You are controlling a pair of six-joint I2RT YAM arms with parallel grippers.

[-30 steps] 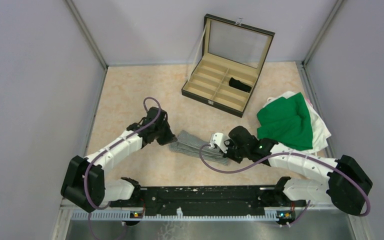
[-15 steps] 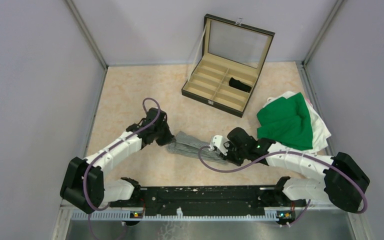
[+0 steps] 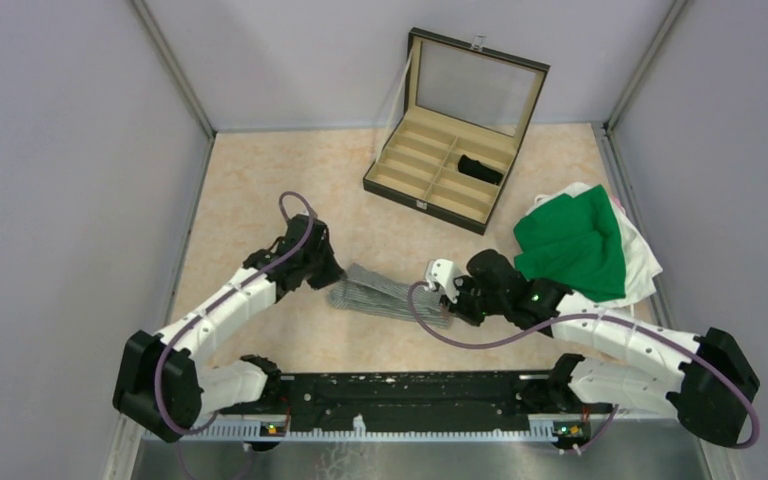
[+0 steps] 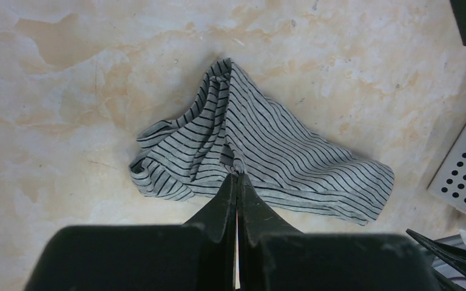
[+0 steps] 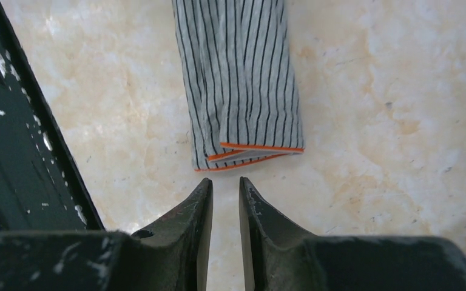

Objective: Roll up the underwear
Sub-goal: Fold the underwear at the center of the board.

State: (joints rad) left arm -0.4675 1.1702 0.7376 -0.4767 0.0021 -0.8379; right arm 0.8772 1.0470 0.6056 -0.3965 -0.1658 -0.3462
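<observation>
Two arms reach inward over the marble-patterned table [image 3: 260, 180]. Between them lies one grey striped underwear [image 4: 279, 151], its middle bunched into a ridge and its orange-edged end towards the right arm. The left gripper [image 4: 236, 177] is closed, pinching a small pucker of that fabric. The right gripper [image 5: 226, 182] stands just short of the orange hem, its jaws slightly apart with nothing between them. Farther right, one green cloth [image 3: 570, 250] covers most of a white cloth [image 3: 642, 268]. Farthest back, one compartmented case [image 3: 422, 205] stands with its lid [image 3: 475, 85] raised. One black underwear [image 3: 480, 168] lies in a right-hand compartment, too small to make out its folds.
</observation>
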